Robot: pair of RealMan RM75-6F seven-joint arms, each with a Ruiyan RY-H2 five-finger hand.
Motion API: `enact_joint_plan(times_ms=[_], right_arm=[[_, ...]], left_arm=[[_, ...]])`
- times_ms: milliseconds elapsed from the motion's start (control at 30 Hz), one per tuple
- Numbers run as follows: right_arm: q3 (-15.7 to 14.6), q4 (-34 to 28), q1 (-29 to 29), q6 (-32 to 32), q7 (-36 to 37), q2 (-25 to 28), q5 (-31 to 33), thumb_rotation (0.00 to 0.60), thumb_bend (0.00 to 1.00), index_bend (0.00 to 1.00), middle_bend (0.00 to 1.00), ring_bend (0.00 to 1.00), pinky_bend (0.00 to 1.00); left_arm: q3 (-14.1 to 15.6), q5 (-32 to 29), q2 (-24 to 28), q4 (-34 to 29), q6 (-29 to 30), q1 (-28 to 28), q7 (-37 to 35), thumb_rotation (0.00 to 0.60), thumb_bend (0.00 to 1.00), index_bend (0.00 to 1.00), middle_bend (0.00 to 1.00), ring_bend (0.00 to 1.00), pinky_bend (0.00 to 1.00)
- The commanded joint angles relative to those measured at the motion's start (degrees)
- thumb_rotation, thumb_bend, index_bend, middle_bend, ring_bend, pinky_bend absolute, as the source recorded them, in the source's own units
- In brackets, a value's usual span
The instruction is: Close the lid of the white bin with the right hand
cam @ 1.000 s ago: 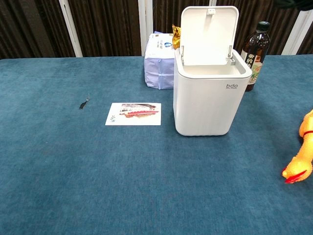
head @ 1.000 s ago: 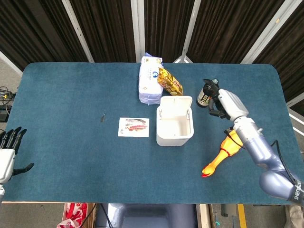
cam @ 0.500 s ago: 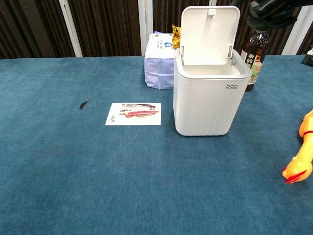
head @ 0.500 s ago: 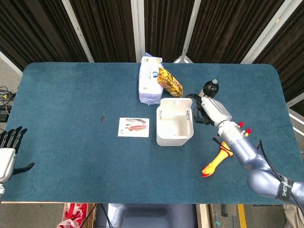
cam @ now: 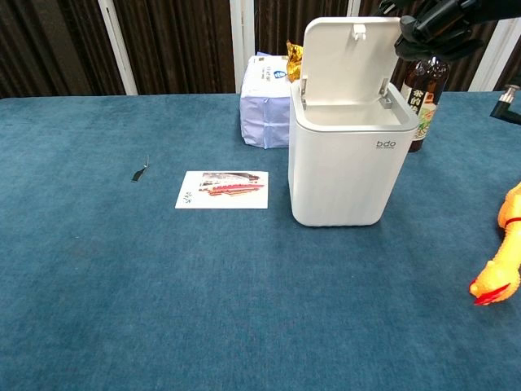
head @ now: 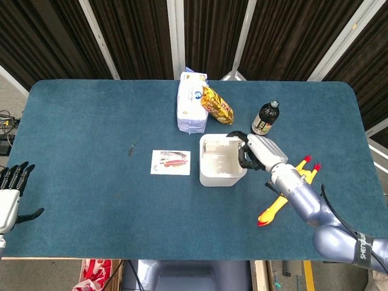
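The white bin (head: 213, 174) (cam: 342, 163) stands mid-table, right of centre. Its hinged lid (cam: 346, 61) is raised and stands about upright at the back of the opening; in the head view the lid (head: 219, 145) leaves the bin's inside open to view. My right hand (head: 250, 151) (cam: 427, 28) is at the lid's top right corner, its dark fingers curled and touching the lid's upper edge. My left hand (head: 12, 189) hangs off the table's front left corner, fingers spread, holding nothing.
A dark bottle (head: 265, 118) (cam: 423, 98) stands just behind and right of the bin. A yellow rubber chicken (head: 285, 197) (cam: 501, 261) lies right of it. A tissue pack (head: 191, 102) and snack packet (head: 217, 103) sit behind; a card (head: 171, 162) lies to the left.
My right hand has travelled from beside the bottle to the lid's top edge. The lid has tilted only slightly and is still nearly upright.
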Motion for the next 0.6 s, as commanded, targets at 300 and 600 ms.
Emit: enact_joint_plan(times_ms=[300, 600], right_arm=[[-2.7, -4.7, -1.1, 0.0, -0.4, 1.9, -2.7, 0.6, 0.84, 0.23, 0.8, 0.92, 0.9], [-5.0, -5.8, -1.0, 2.3, -1.0, -1.1, -3.0, 0.6, 0.84, 0.23, 0.8, 0.92, 0.9]], left_arm=[[-0.1, -0.1, -0.3, 0.2, 0.0, -0.2, 0.7, 0.6, 0.0, 0.0, 0.0, 0.0, 0.0], [-0.1, 0.2, -0.7, 0.4, 0.1, -0.3, 1.2, 0.6, 0.0, 0.0, 0.0, 0.0, 0.0]])
